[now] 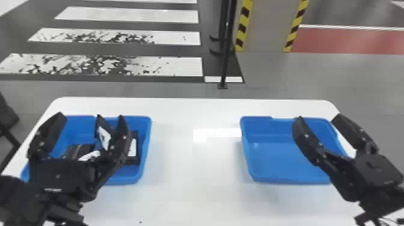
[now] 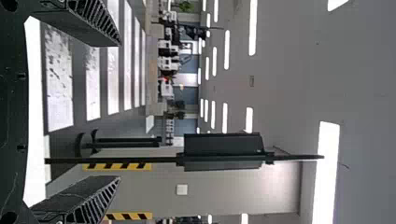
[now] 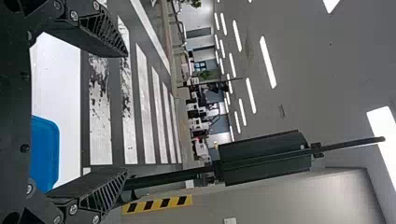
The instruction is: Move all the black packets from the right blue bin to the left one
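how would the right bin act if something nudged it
The right bin would probably slide rather than tip, being low and broad. The white table looks glossy, so the bin may skid easily. Its walls look thin, suggesting a light shell that might flex a little.

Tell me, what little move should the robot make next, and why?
Probably ease the left claw and right claw back from the bins. Both are open and hold nothing, black packets lie in the left bin, and the right bin shows only bare blue plastic where visible.
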Available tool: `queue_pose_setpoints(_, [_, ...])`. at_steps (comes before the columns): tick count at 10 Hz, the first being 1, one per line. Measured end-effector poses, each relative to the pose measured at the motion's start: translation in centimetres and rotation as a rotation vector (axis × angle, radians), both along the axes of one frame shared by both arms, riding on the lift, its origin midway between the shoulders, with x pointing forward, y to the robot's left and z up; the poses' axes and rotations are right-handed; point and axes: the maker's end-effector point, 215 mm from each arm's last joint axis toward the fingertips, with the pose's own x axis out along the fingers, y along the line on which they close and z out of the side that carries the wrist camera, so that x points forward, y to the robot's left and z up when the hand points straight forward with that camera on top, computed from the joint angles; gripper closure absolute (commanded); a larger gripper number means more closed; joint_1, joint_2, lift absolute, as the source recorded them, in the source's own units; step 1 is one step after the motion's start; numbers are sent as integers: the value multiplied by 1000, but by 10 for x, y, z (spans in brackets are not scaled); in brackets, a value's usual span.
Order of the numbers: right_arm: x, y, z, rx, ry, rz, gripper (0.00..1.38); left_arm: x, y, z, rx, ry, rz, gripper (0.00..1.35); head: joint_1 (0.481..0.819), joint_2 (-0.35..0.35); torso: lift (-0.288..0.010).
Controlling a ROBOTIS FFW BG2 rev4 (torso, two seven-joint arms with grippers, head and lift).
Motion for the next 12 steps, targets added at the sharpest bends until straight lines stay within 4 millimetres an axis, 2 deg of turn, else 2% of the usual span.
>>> queue_pose_setpoints(3, [-13, 7, -11, -30, 51, 5, 160, -4, 9, -21, 43, 103, 35, -2, 695, 0, -140])
queue_pose_setpoints(5, [-14, 8, -14, -37, 63, 6, 167, -13, 14, -11, 27, 57, 69, -2, 695, 8, -140])
queue_pose_setpoints(9, [-13, 15, -20, -43, 80, 20, 167, -14, 2, -15, -17, 76, 39, -2, 695, 1, -140])
queue_pose_setpoints(12, [-13, 15, -19, -42, 81, 12, 167, -15, 1, -16, -23, 78, 34, -2, 695, -1, -140])
